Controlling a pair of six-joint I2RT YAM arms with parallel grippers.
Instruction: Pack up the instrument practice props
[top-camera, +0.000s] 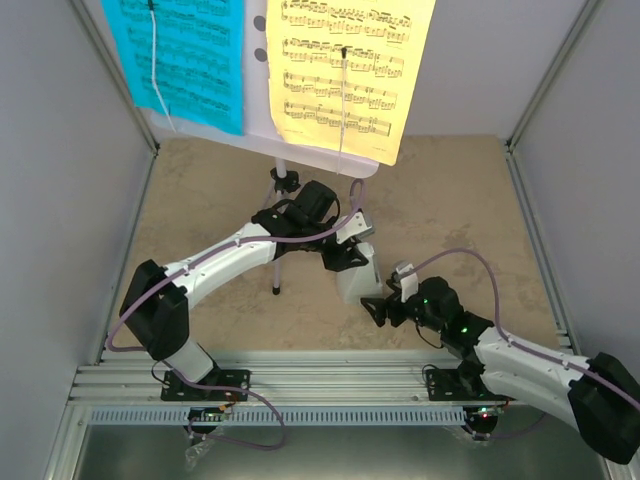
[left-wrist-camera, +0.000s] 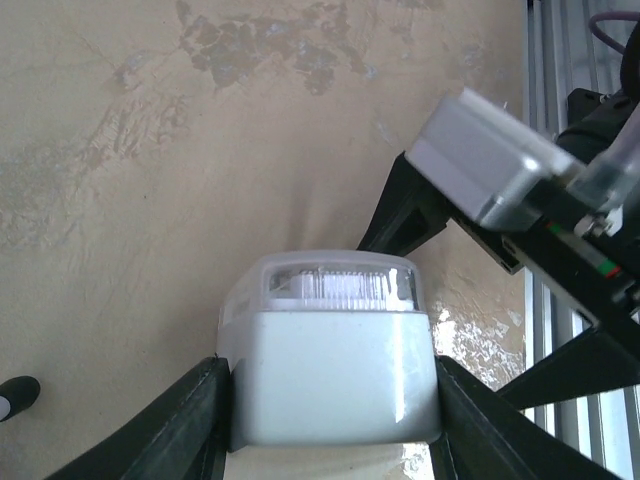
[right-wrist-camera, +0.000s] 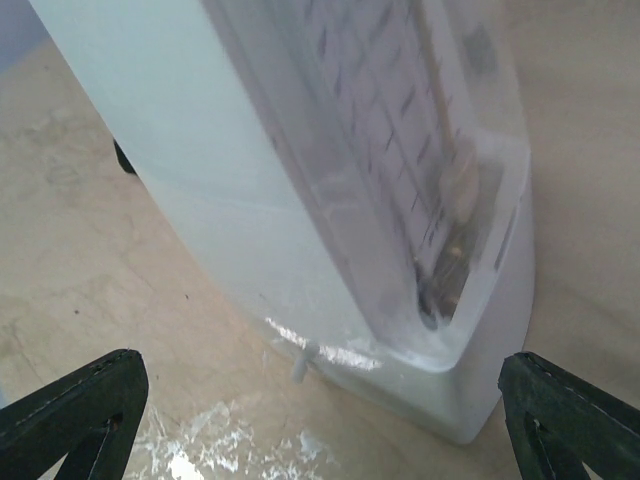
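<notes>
A small grey pyramid metronome (top-camera: 352, 283) stands on the tan tabletop in front of the music stand. My left gripper (top-camera: 350, 252) is shut on it, and in the left wrist view both fingers press the sides of the metronome (left-wrist-camera: 335, 370). My right gripper (top-camera: 383, 297) stands wide open just right of it, and the metronome (right-wrist-camera: 300, 180) fills the right wrist view beyond the spread gripper (right-wrist-camera: 320, 415). The white perforated music stand (top-camera: 262, 95) on its thin tripod (top-camera: 278, 240) holds a cyan music sheet (top-camera: 185, 55) and a yellow music sheet (top-camera: 345, 70).
Grey walls (top-camera: 50, 200) close in both sides and the back. An aluminium rail (top-camera: 320, 385) with the arm bases runs along the near edge. One tripod foot (left-wrist-camera: 15, 395) sits at the left of the left wrist view, and the right arm's wrist (left-wrist-camera: 490, 160) is close on the right.
</notes>
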